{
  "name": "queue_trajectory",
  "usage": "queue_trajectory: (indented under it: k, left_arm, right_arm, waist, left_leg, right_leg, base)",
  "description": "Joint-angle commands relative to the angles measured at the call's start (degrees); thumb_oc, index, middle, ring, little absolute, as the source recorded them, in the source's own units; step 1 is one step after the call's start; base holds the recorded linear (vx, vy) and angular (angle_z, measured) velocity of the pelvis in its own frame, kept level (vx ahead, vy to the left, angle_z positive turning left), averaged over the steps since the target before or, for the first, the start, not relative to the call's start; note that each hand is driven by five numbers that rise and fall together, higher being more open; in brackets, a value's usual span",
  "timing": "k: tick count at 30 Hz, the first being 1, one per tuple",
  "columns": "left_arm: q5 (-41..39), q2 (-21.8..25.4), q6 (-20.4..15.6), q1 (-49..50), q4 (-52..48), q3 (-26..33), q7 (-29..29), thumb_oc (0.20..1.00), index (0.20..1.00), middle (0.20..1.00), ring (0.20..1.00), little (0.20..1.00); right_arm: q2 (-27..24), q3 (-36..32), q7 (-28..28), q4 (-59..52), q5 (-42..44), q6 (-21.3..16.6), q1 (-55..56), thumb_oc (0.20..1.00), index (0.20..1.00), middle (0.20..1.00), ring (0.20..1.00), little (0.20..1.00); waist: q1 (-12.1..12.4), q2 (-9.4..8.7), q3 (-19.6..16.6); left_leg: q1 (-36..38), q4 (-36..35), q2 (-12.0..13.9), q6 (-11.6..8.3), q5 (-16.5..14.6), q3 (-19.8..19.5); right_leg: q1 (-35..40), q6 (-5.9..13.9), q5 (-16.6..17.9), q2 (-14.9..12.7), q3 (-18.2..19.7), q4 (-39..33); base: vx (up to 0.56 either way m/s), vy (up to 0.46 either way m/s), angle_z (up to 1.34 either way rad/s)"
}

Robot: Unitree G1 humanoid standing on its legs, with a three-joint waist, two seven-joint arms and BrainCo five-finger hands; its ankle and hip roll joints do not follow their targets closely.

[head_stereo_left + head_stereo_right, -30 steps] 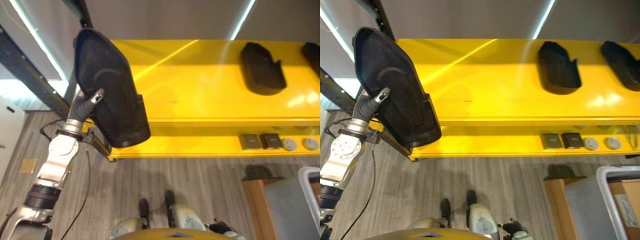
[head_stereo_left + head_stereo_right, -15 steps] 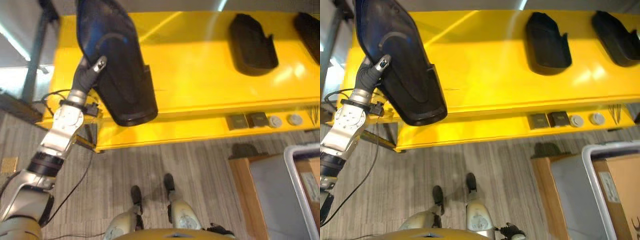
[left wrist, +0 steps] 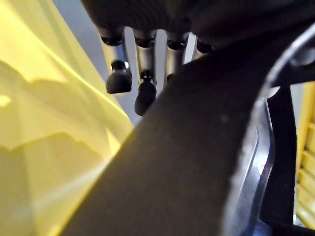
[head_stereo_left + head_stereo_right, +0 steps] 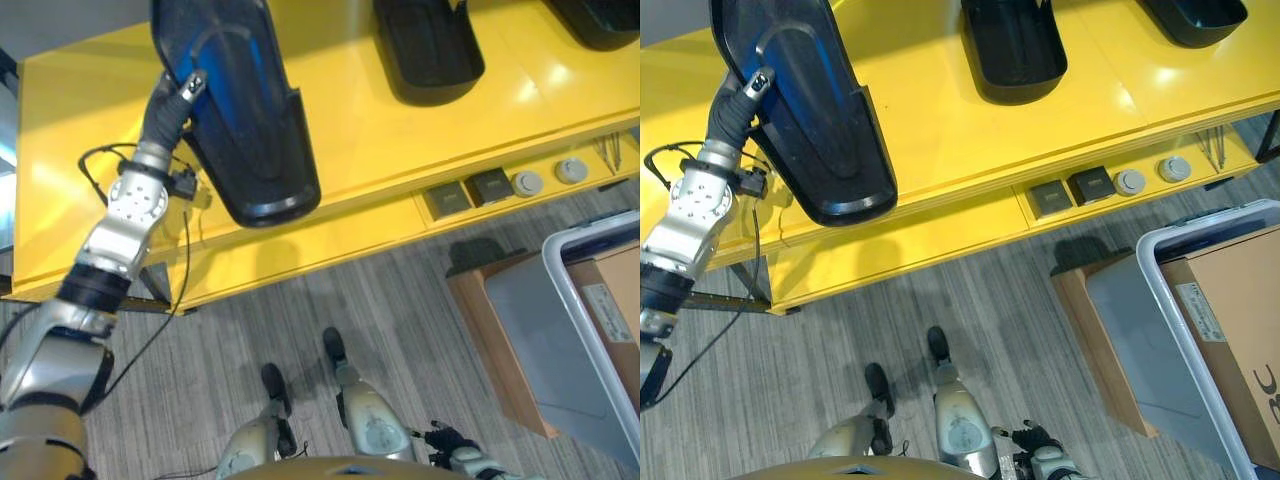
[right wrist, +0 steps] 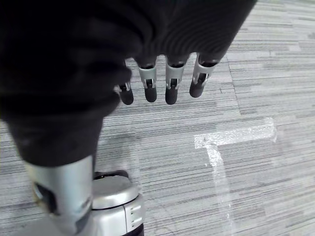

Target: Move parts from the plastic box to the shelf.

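A large black part (image 4: 240,120) is held up over the left end of the yellow shelf (image 4: 340,150), its upper end cut off by the frame edge; whether it touches the shelf top cannot be told. The left hand (image 4: 172,100) grips it from the side: the thumb lies on its inner face, and the wrist view shows the fingers (image 3: 142,73) curled behind its edge. Two more black parts (image 4: 1012,45) lie farther right on the shelf, also partly cut off. The grey plastic box (image 4: 1180,340) stands on a brown support at lower right, only partly visible. The right hand (image 5: 162,78) hangs over the floor, fingers relaxed and holding nothing.
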Motion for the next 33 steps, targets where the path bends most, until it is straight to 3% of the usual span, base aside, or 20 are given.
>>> queue_trajectory:
  k: [1, 10, 16, 33]
  left_arm:
    - [-5.29, 5.82, -2.05, -7.35, 4.60, 1.03, 0.37, 0.200, 0.200, 0.200, 0.200, 0.200]
    - [-10.07, 13.60, 0.26, -18.10, 17.59, -8.60, -5.65, 0.200, 0.200, 0.200, 0.200, 0.200]
    - [-9.86, 15.61, 2.03, -22.17, 23.48, -13.58, -10.14, 0.200, 0.200, 0.200, 0.200, 0.200]
    - [-0.04, 12.33, 4.11, -29.88, 36.55, -19.77, -12.14, 0.200, 0.200, 0.200, 0.200, 0.200]
  right_arm:
    - [-1.05, 1.25, 0.16, 1.74, 2.02, 0.80, 0.21, 1.000, 1.000, 1.000, 1.000, 1.000]
    - [-1.16, 2.61, 0.97, 1.11, 4.08, 0.51, -1.04, 1.000, 1.000, 1.000, 1.000, 1.000]
    - [-1.20, 2.96, 2.09, 1.45, 5.08, 0.65, -1.37, 1.000, 1.000, 1.000, 1.000, 1.000]
    - [-0.64, 5.25, 2.94, 1.22, 7.44, -0.23, -2.78, 1.000, 1.000, 1.000, 1.000, 1.000]
  waist:
    - [-0.30, 0.51, -0.65]
    - [-0.15, 0.97, 0.85]
    - [0.06, 1.19, 1.53]
    - [-0.41, 0.39, 2.69]
  left_leg:
    - [1.20, -0.42, 5.22, -4.18, -0.33, -4.88]
    - [-1.13, -0.42, 5.14, -4.59, 0.75, -5.22]
    - [-1.99, -0.42, 5.10, -4.80, 1.25, -5.61]
    - [-4.46, -0.42, 5.53, -5.10, 2.03, -6.04]
  right_leg:
    - [2.32, 4.35, -3.65, -3.10, 0.01, 0.18]
    - [0.21, 4.74, -2.30, -3.14, -0.27, 0.18]
    - [-0.42, 4.90, -2.01, -3.42, -0.70, 0.18]
    - [-2.51, 4.88, -1.18, -3.06, -1.07, 0.18]
  base:
    - [-0.03, -0.015, 0.03]
    - [-0.01, -0.007, 0.04]
    - [0.00, 0.000, 0.03]
    - [0.00, 0.000, 0.01]
